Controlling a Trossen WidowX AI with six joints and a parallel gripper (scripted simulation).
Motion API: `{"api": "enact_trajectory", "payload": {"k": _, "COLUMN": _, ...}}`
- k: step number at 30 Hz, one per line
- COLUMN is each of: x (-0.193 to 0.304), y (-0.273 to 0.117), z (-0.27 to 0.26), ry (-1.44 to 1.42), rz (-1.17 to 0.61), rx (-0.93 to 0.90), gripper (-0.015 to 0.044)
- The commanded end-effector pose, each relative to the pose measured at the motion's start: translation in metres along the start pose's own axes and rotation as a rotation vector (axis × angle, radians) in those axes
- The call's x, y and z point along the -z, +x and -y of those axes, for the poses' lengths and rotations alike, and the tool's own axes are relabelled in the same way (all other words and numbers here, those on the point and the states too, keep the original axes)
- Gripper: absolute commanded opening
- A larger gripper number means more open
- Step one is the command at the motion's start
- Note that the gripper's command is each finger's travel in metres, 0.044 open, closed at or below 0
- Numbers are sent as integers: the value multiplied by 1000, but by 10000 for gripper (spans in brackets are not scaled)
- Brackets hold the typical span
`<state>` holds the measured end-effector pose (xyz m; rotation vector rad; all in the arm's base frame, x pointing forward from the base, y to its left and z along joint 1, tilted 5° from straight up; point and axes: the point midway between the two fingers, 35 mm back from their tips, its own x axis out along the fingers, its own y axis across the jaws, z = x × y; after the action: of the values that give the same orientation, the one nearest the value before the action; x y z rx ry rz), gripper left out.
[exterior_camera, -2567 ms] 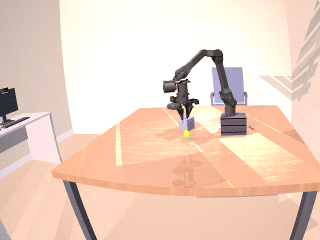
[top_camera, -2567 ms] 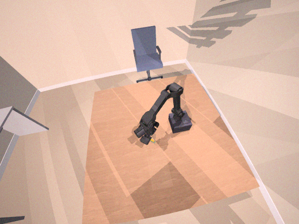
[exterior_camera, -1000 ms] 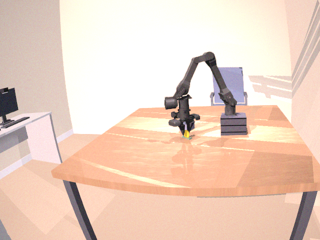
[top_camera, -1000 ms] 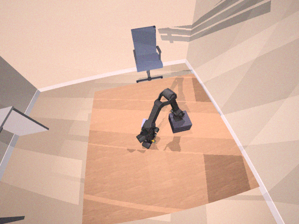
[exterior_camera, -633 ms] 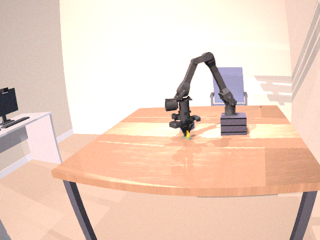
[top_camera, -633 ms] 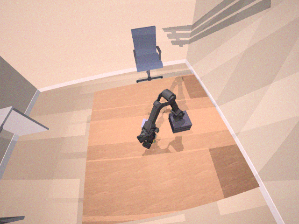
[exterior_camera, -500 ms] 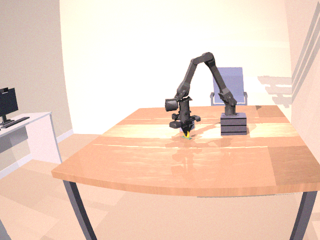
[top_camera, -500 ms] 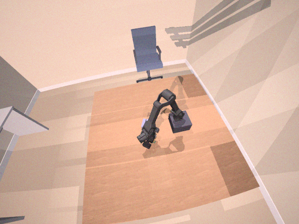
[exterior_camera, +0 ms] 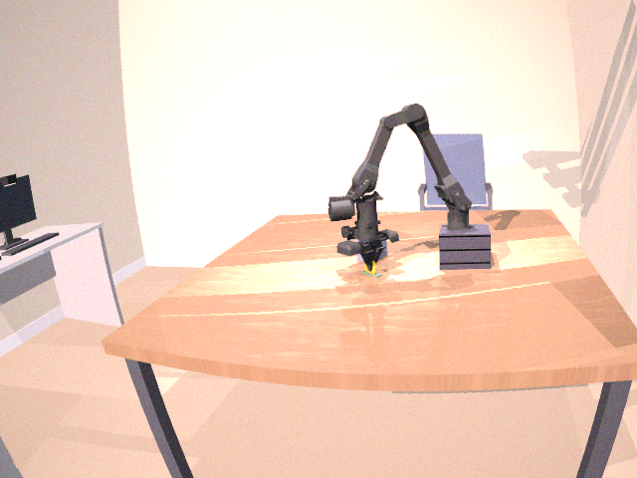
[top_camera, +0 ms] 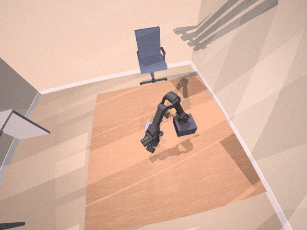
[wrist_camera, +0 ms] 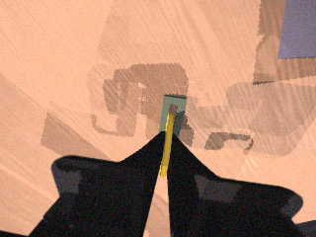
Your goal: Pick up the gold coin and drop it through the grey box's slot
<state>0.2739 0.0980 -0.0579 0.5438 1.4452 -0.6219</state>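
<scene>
The gold coin [wrist_camera: 170, 120] [exterior_camera: 373, 268] stands on edge, seen as a thin yellow strip in the wrist view. My gripper [wrist_camera: 166, 136] [exterior_camera: 370, 266] points down and is shut on the coin, with one dark finger on each side of it. The dark-green holder [wrist_camera: 168, 102] [top_camera: 158, 145] lies right under the coin, its far end and part of its slot showing. Whether the coin's lower edge is still inside the slot cannot be told. The grey box [wrist_camera: 299, 30] [top_camera: 147, 125] is at the upper right in the wrist view, partly cut off; its slot is not in view.
The arm stands on a dark block [top_camera: 185, 127] [exterior_camera: 464, 252], to the right of the gripper in the top and exterior views. The box is behind the gripper in the exterior view. A blue office chair [top_camera: 148, 47] [exterior_camera: 458, 169] is beyond the table [exterior_camera: 309, 350].
</scene>
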Motion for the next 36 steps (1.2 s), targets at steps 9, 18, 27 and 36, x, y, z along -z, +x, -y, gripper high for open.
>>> {"api": "enact_trajectory", "payload": {"k": 9, "x": -2, "y": -27, "z": -6, "ry": -4, "rz": 1, "rx": -14, "gripper": 0}}
{"api": "enact_trajectory", "payload": {"k": 18, "x": -2, "y": -49, "z": -6, "ry": 1, "rz": 1, "rx": -4, "gripper": 0}}
{"api": "enact_trajectory", "payload": {"k": 27, "x": -1, "y": -71, "z": -4, "ry": 6, "rz": 0, "rx": 6, "gripper": 0}}
{"api": "enact_trajectory", "payload": {"k": 36, "x": 0, "y": -92, "z": 0, "ry": 10, "rz": 0, "rx": 15, "gripper": 0}}
